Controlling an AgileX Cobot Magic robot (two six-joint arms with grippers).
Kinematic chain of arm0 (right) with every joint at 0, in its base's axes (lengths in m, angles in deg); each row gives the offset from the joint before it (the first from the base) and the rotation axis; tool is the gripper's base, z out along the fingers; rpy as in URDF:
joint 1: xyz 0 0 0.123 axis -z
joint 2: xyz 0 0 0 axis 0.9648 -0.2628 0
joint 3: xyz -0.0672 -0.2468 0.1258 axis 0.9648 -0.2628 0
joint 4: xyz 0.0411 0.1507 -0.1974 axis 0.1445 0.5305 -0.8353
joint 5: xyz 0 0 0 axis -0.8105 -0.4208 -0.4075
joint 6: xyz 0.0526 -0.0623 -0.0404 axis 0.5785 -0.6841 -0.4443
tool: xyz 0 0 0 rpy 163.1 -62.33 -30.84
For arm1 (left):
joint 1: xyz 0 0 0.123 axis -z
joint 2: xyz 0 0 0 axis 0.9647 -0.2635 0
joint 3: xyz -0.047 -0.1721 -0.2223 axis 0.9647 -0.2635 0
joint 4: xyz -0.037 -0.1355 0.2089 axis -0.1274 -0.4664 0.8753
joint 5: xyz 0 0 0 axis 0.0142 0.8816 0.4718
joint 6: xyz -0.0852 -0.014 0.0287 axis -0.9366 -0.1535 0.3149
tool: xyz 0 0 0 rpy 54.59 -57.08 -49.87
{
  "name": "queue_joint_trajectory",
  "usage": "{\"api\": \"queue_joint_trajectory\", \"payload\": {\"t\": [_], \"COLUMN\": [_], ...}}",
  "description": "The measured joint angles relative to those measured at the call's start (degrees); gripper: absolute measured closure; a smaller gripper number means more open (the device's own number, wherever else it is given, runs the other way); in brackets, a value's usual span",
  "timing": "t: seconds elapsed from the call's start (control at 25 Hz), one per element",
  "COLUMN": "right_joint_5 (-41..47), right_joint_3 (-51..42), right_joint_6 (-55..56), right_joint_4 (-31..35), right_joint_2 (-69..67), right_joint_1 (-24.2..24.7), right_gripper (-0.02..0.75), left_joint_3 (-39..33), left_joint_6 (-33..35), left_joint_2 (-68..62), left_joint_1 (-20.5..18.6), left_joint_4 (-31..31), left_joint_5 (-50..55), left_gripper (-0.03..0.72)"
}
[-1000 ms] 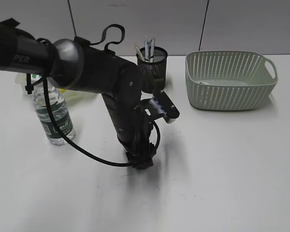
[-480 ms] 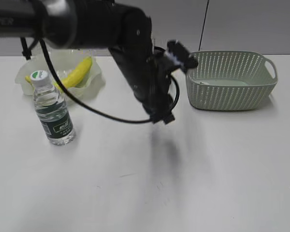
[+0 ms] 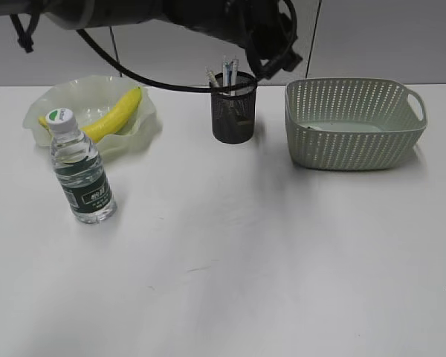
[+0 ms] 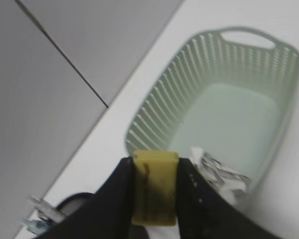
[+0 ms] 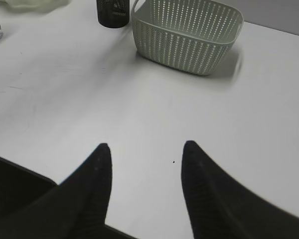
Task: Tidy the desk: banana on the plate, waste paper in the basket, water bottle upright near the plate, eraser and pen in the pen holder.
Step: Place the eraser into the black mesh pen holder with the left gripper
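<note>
Eraser (image 4: pixel 155 188): yellowish block clamped between left gripper (image 4: pixel 154 191) jaws, aloft. Pen holder (image 4: pixel 72 206) just below and to its left; basket (image 4: pixel 214 117) ahead. Right gripper (image 5: pixel 145 172) apart, empty. Step: eraser delivery. Next: centre over holder, release.

The left wrist view is blurred, its pen holder (image 4: pixel 72 209) cut off by the bottom edge.
</note>
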Motion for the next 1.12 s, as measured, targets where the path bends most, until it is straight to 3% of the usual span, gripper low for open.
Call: {"api": "queue_joint_trajectory", "payload": {"t": [0.36,1.0,1.12], "right_joint_5": [0.0,0.0,0.0], "right_joint_3": [0.0,0.0,0.0], "right_joint_6": [0.0,0.0,0.0], "right_joint_4": [0.0,0.0,0.0], "right_joint_2": [0.0,0.0,0.0], "right_joint_1": [0.0,0.0,0.0], "right_gripper": [0.364,0.364,0.364], "left_joint_3": [0.1,0.1,0.1], "left_joint_6": [0.0,0.0,0.0], "left_joint_2": [-6.5,-12.2,-12.2], "left_joint_1": [-7.8,-8.2,-8.2], "left_joint_4": [-4.4,-5.1,-5.1], "left_joint_5": [-8.6,-11.6,-11.8], "left_gripper": [0.499,0.499,0.433]}}
